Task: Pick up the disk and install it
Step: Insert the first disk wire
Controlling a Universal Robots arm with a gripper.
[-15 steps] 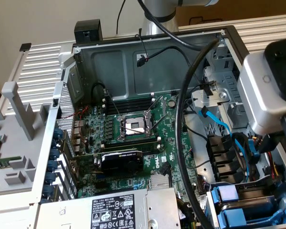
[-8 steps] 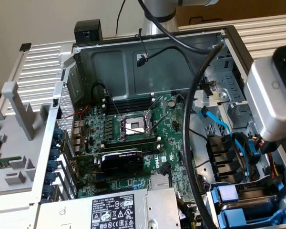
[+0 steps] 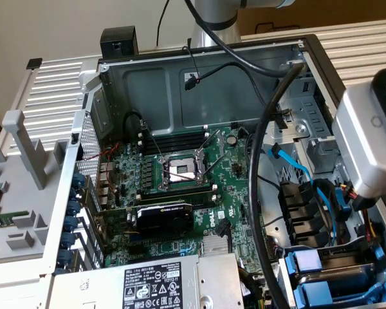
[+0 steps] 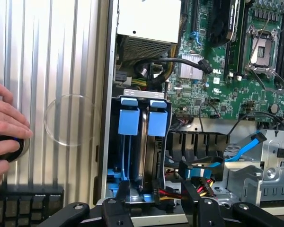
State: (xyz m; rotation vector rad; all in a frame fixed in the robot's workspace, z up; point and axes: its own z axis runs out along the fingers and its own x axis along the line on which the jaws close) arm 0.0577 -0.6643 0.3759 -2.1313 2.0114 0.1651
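- Black gripper (image 4: 161, 215), nearest the wrist camera, has its fingers spread wide with nothing between them, poised just above one end of the drive cage (image 4: 144, 93).
- Ribbed aluminium table (image 4: 52, 56) carries everything, and the open grey steel computer case (image 3: 148, 84) lies on it.
- Green motherboard (image 3: 239, 193) covers the case floor, with its square silver processor socket (image 3: 180, 170) near the middle.
- Large grey power supply box (image 3: 148, 283) with warning labels sits at six o'clock from that socket in the exterior view.
- Pale grey wrist housing (image 3: 370, 138) of the arm hangs at three o'clock from the socket.
- The disk (image 4: 143, 156), a flat silver-metal drive in a bright blue plastic carrier, stands on edge in the drive cage at five o'clock from the socket. Its silver flank shows between two blue carrier fronts, clear of the fingers.
- A person's hand (image 4: 4, 127) rests on a round black object (image 4: 9, 146) on the table, well apart from the case.
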